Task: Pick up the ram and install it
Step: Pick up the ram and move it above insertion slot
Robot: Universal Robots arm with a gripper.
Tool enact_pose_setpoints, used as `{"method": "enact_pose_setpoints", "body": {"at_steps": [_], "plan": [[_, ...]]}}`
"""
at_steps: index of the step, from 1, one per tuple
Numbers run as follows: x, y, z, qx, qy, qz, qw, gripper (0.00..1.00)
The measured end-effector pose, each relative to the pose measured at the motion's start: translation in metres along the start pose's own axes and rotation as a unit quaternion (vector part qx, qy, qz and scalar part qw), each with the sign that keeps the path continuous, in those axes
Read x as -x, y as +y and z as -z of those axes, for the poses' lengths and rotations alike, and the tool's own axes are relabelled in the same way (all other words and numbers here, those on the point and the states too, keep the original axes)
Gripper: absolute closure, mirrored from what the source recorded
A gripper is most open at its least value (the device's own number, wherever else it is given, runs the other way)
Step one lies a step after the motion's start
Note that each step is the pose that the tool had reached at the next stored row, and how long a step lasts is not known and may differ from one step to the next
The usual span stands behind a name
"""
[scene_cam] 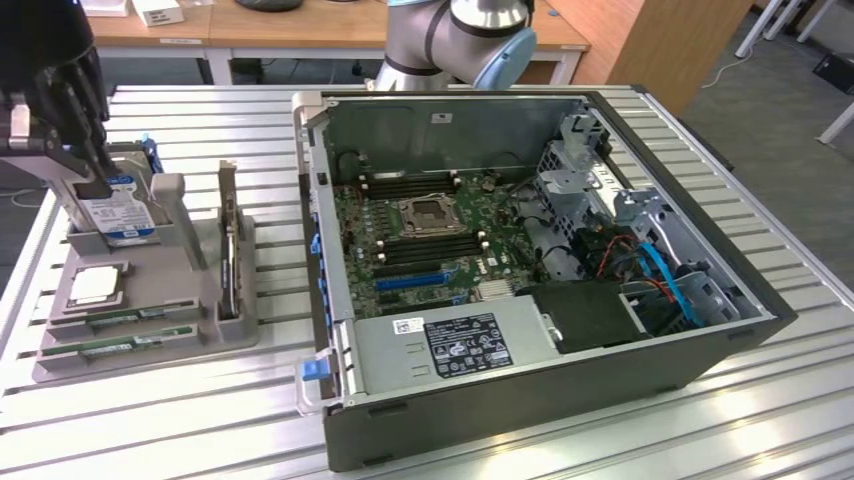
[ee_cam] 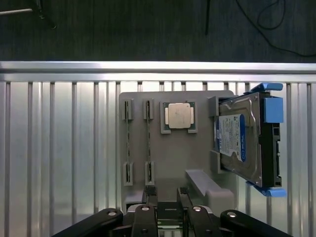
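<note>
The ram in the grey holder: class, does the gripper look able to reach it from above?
Probably yes. The gripper hangs open above the grey holder, nothing lies over the ram sticks in their slots, and the hard drive stands off to one side.

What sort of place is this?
Likely a robotics lab or workshop bench for computer assembly: an open computer case on a slatted metal table, a grey parts holder with a hard drive, desks behind.
</note>
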State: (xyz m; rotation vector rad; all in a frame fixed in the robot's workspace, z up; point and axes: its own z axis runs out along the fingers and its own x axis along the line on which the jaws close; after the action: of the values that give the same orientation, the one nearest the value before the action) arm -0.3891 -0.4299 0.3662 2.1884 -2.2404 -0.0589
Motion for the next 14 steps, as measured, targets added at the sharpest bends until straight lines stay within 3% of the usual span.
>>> {"method": "enact_pose_setpoints", "body": {"at_steps": [14], "plan": [[0.0, -0.0005, -0.0147, 0.0001, 0.0001, 0.001, 1.0, 0.7]]}}
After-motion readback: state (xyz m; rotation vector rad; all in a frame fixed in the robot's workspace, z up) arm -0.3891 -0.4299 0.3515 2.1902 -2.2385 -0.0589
